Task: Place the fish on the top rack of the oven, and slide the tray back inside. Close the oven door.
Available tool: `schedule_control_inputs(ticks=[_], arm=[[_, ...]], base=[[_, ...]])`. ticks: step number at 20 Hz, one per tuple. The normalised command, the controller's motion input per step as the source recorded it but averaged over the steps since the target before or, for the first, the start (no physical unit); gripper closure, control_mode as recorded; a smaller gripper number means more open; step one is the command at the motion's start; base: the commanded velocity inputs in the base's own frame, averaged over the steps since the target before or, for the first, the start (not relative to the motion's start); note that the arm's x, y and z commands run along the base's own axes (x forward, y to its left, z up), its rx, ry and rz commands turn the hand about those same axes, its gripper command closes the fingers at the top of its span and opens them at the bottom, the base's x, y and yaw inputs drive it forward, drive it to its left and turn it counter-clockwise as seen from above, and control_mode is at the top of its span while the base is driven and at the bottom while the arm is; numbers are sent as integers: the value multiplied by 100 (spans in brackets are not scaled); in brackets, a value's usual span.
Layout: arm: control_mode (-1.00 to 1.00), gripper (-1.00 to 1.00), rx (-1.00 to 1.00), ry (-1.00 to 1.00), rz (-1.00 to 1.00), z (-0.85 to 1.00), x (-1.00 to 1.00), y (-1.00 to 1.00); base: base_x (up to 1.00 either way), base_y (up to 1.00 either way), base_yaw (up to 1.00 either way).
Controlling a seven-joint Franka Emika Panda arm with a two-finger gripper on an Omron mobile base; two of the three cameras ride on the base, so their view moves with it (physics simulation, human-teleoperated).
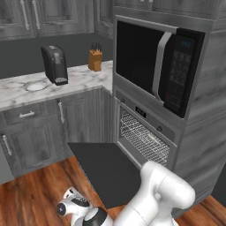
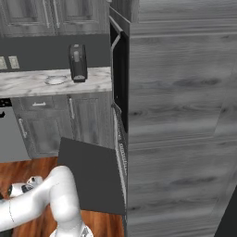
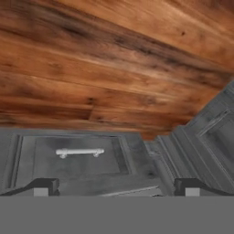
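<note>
Black and flat, the broad oven door (image 1: 108,170) lay dropped open to about level, jutting out over the brown wooden floor (image 1: 35,194) from the mouth of the built-in black-fronted oven (image 1: 148,132) in its grey wood surround. That left the cavity exposed, and the top rack of thin silver wires (image 1: 143,134) sat inside it, apparently pushed fully in rather than drawn out to receive anything. A pale, fish-like item could be made out on the rack, so the loading step looked done.

The white arm's two-finger gripper (image 3: 116,187) hung low beside the door's outer edge, near the floor. Its dark fingertips (image 3: 43,186) stood spread wide with nothing between them. The hand view looked across floorboards to a grey lower cabinet drawer with a silver bar pull (image 3: 80,152).

Room was tight on one side: the door's near corner lay close to the arm's elbow, and the tall grey wood column (image 2: 180,115) walled off the right. To the left, open floor ran up to the grey cabinets under the white marble counter (image 1: 53,86), which carried a black coffee machine (image 1: 55,65) and a wooden knife block (image 1: 95,59).
</note>
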Motion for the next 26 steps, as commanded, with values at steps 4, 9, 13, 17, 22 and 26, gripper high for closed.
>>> schedule_control_inputs(ticks=[4, 9, 13, 17, 22, 26], arm=[[-100, -100, 0, -13, 0, -49, 8, 0], [-100, -100, 0, -14, -2, -36, 10, 0], [-100, -100, 0, -14, -4, -56, 14, 4], [-100, -100, 0, -14, -4, -72, 19, 1], [-100, -100, 0, -14, -4, -92, 22, 0], [-100, -100, 0, -12, -5, -98, 13, 0]], base=[[0, 0, 0], [0, 0, 0], [0, 0, 0], [0, 0, 0], [0, 0, 0], [0, 0, 0]])
